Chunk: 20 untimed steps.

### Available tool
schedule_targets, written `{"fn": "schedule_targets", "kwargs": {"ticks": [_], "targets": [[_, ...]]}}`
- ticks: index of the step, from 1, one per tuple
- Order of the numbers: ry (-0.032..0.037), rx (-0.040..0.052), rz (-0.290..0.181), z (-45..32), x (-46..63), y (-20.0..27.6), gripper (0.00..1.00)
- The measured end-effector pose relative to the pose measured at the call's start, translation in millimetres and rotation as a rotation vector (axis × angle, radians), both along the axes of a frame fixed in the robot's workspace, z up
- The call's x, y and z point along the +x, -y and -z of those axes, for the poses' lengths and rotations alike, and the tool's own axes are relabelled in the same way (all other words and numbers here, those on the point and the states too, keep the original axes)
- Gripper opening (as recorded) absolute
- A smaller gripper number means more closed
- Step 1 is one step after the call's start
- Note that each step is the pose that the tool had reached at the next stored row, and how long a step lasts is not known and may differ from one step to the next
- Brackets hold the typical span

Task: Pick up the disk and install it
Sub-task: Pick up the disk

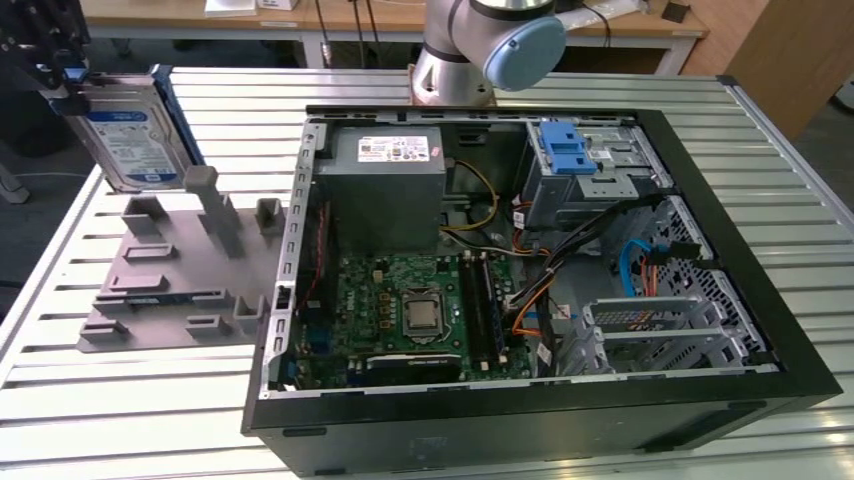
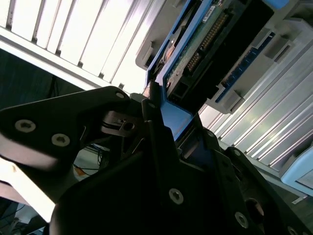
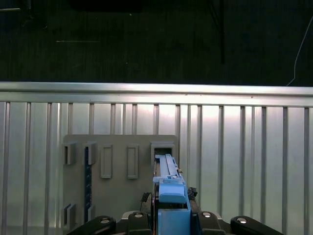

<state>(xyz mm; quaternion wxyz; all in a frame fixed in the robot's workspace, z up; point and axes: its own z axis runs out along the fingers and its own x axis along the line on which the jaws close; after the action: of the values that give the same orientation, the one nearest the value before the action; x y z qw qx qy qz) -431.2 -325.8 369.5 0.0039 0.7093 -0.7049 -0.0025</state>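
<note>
The disk (image 1: 130, 148) hangs upright, held tight at its top by the gripper (image 1: 56, 72), above the grey holder (image 1: 160, 270) at 6 o'clock; pick-up looks done, and fitting it needs careful lining up with the drive cage (image 1: 583, 160) at 3 o'clock.

Open desktop computer case (image 1: 534, 420) and grey slotted fixture plate (image 1: 160, 300) on a ribbed metal worktop (image 1: 134, 420).
Case lies on its side, panel off, showing grey power-supply box (image 1: 387, 190), green motherboard (image 1: 374, 295) with processor socket (image 1: 423, 313), grey drive cage (image 1: 601, 180) with blue latch (image 1: 571, 150), orange and blue cables (image 1: 561, 280). Fixture plate stands just beside it, toward the exterior view's left.
</note>
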Motion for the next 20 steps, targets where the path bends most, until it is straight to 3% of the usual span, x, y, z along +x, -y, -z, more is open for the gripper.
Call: {"fn": "schedule_targets", "kwargs": {"ticks": [20], "targets": [[0.0002,0.0007,0.000,-18.2,0.0,0.0,0.36]]}}
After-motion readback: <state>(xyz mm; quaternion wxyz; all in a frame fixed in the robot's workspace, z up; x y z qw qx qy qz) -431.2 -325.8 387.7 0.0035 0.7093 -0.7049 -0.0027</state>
